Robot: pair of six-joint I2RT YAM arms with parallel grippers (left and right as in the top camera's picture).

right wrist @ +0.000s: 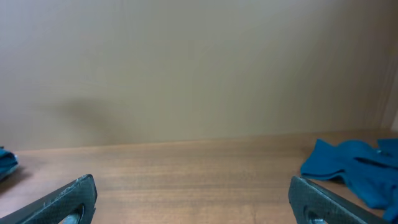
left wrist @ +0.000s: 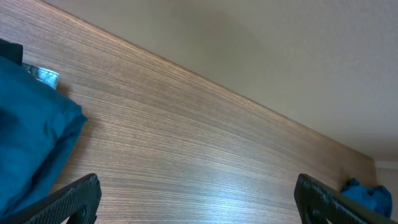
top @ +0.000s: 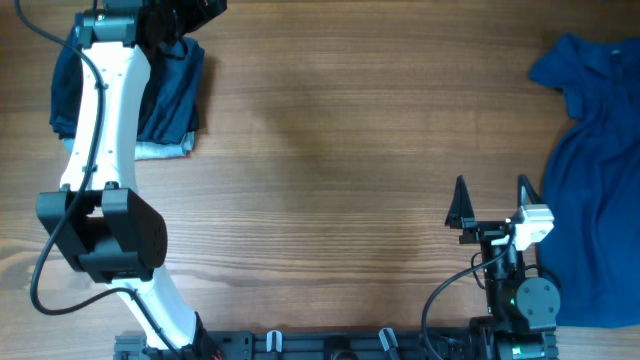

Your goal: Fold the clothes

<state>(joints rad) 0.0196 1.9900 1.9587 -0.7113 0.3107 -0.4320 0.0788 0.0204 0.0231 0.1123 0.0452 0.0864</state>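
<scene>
The clothes of the task, a bright blue polo shirt, show in every view. My left gripper (top: 200,15) is at the table's far left corner, just past a folded pile, partly cut off by the frame edge. In the left wrist view, my left gripper (left wrist: 198,184) stands open over bare wood with nothing between its fingers. My right gripper (top: 490,190) moves near the front right, pointing toward the far side. In the right wrist view, my right gripper (right wrist: 193,182) is wide open and empty above the wood.
A folded pile of navy and pale blue garments (top: 170,90) (left wrist: 31,143) lies at the far left under my left arm. A bright blue shirt (top: 600,170) (right wrist: 354,168) lies crumpled along the right edge, close to my right gripper.
</scene>
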